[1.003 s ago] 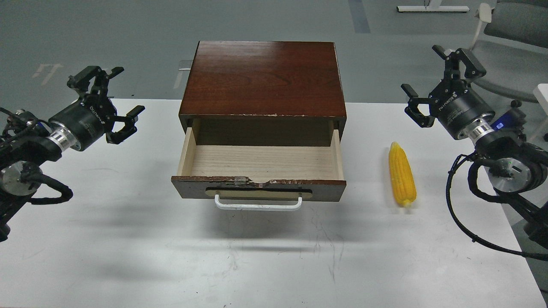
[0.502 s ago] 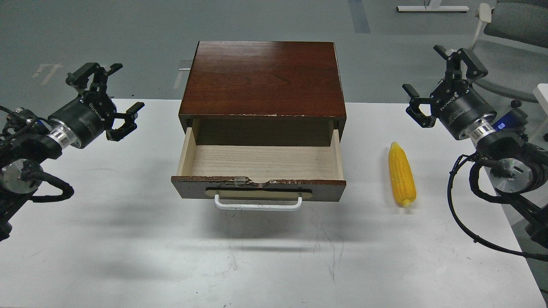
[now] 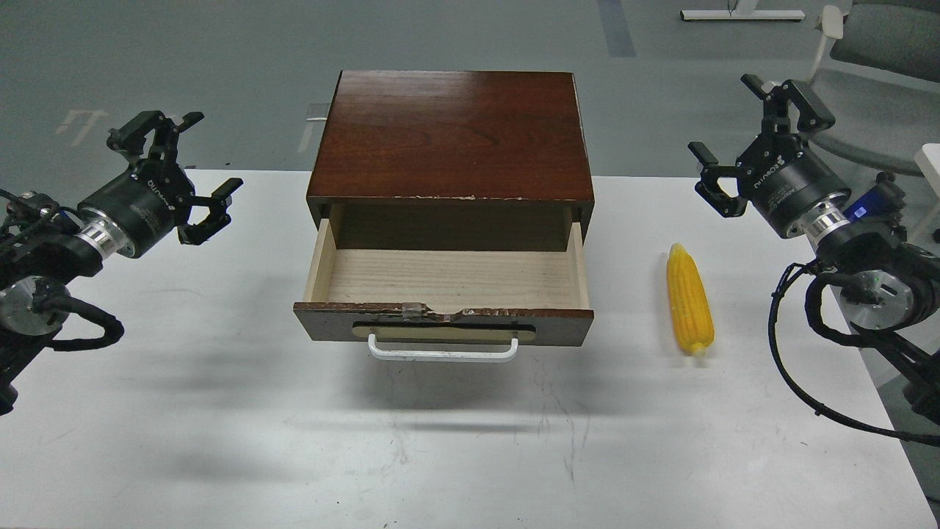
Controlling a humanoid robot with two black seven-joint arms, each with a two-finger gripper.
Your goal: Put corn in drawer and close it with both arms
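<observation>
Head view, from left to right: the left gripper [image 3: 178, 173] hangs above the far left part of the white table [image 3: 220, 411], its two fingers spread wide with nothing between them, well apart from everything else.

In the middle stands the dark brown cabinet [image 3: 452, 132], and out of it the drawer [image 3: 448, 283] is pulled toward the near side. Its pale wooden floor is bare, its top front edge is chipped, and the white bar handle [image 3: 443, 351] faces the near edge of the table.

To the right of the drawer, apart from it, the corn [image 3: 689, 300] lies flat on the table, running far to near with its pointed tip at the far end.

Further right and farther back, the right gripper [image 3: 738, 132] is raised above the table with its fingers released and empty, well apart from the cob.

As I judge it, the task is at its very start: the cob has not yet been picked up and the drawer is open and waiting. The next move falls to the right arm, which is nearer the corn. It would have to come down and toward the near side over the cob's middle, turn so the fingers straddle it across its width, and close. Then comes a lift and a carry leftward over the drawer's right wall. The left arm looks free for pushing the front shut afterwards.
</observation>
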